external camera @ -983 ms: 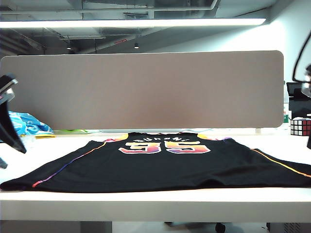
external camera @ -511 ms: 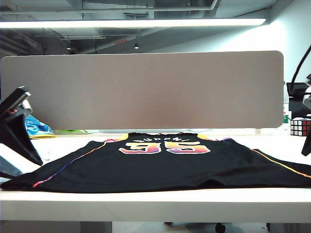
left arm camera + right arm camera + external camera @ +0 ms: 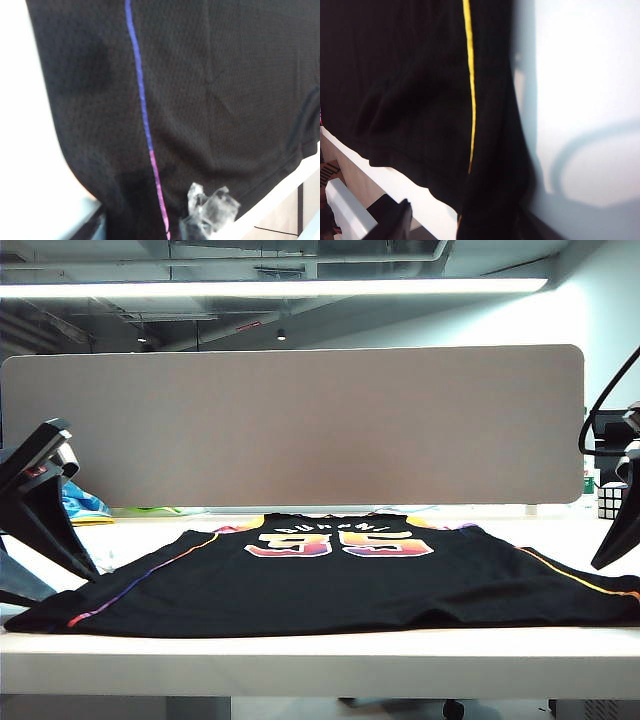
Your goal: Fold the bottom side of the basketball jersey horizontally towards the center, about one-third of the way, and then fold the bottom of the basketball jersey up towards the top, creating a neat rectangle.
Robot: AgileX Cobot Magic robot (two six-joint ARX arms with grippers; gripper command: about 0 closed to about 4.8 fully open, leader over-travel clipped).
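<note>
The black basketball jersey (image 3: 340, 585) lies flat on the white table (image 3: 320, 660), its gradient numbers at the far side and its hem along the front edge. My left gripper (image 3: 70, 585) hovers at the jersey's left front corner, open. In the left wrist view the left gripper (image 3: 150, 225) has its jaws apart over the blue-to-pink side stripe (image 3: 145, 120), and one taped fingertip (image 3: 210, 207) shows. My right gripper (image 3: 605, 555) is at the right front corner. The right gripper (image 3: 462, 225) is open over the cloth by the yellow stripe (image 3: 471, 100).
A grey partition panel (image 3: 300, 425) closes off the back of the table. A Rubik's cube (image 3: 612, 502) sits at the far right and a light-blue cloth (image 3: 80, 505) at the far left. The table's front edge runs just below the hem.
Both arms have come down and inward. The left gripper moved right to the jersey's left corner, and the right gripper moved a little further in at the right corner. The jersey has not moved.
</note>
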